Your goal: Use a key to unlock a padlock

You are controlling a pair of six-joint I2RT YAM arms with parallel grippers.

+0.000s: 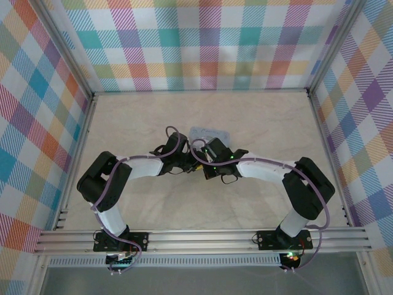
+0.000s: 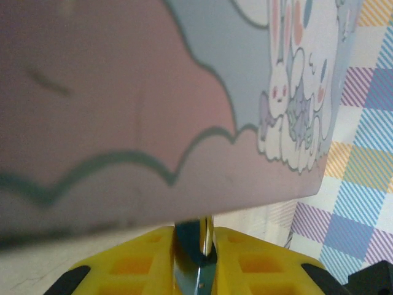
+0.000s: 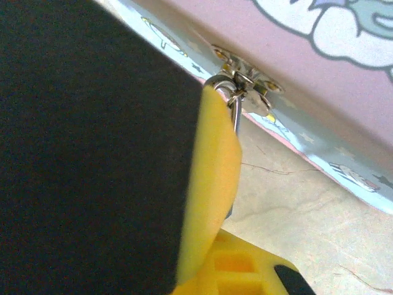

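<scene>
The right gripper [image 3: 215, 123] is nearest, the left gripper's dark body a blur across the right wrist view. The right gripper is clenched fully, and whatever it pinches is hidden behind that dark body. The left gripper's yellow finger lies against a thin silver loop [image 3: 236, 114] hooked through the clasp [image 3: 249, 86] on the front of the box [image 3: 319, 37].

That loop belongs to the padlock [image 2: 190, 273], whose dark bluish body sits between the yellow fingers of the left gripper [image 2: 195, 236], just under the box; they are partly open. The box stands near the middle of the tabletop [image 1: 276, 123], a little toward the far edge, and both arms meet at its near side.

The step in hand looks like bringing a key to the lock. To do it well:
- The left grip should hold the lock body steady with the keyhole toward the right gripper.
- The right gripper should come in straight along the keyhole, without pressing on the loop.
- The turn should be gentle, since a light tin will probably slide or tip if pushed.
</scene>
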